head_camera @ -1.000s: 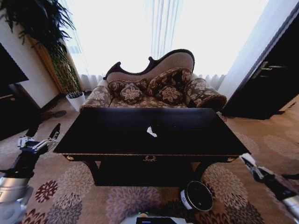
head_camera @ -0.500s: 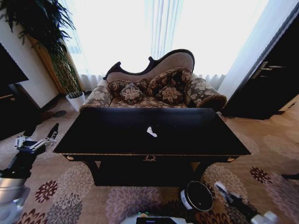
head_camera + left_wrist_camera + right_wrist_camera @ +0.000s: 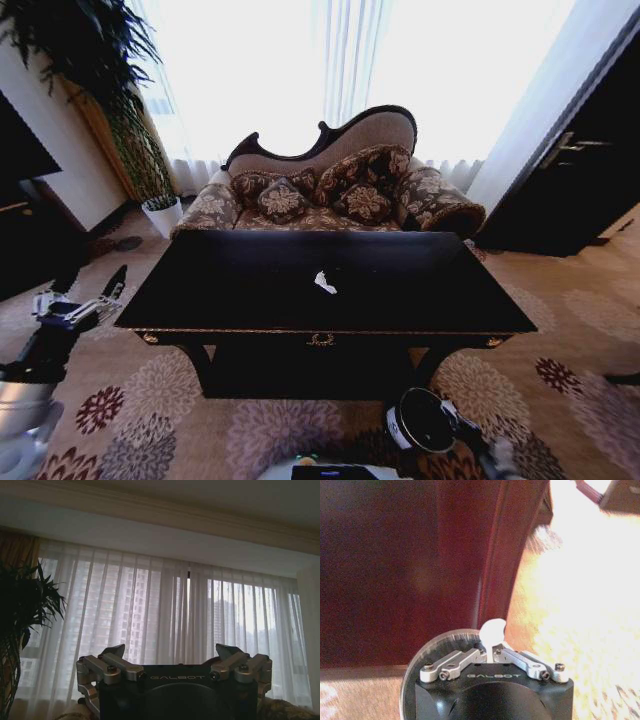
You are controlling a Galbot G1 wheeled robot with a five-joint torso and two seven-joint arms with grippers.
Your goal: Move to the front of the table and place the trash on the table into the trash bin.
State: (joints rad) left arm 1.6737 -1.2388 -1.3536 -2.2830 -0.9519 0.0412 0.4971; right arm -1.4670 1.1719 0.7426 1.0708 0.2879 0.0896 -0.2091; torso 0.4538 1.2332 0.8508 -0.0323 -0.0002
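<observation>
The glossy black table (image 3: 240,290) with gold trim stands right in front of me. A small white paper scrap (image 3: 325,283) of trash lies near its middle. The round trash bin (image 3: 424,420) sits on the carpet below the table's front right. My right gripper (image 3: 455,417) is low beside the bin's rim. In the right wrist view this gripper (image 3: 491,651) is shut on a crumpled white tissue (image 3: 492,629), with the trash bin's rim (image 3: 442,639) just beneath it. My left gripper (image 3: 78,305) hangs left of the table, and it (image 3: 172,655) stands open with nothing between its fingers.
A patterned sofa (image 3: 330,190) with cushions stands behind the table, a potted plant (image 3: 150,170) at the back left, a dark door (image 3: 585,160) at the right. Flowered carpet (image 3: 150,400) lies open on both sides of the table.
My right arm has swung from the table's right side down and inward to the trash bin. The left arm has hardly moved.
</observation>
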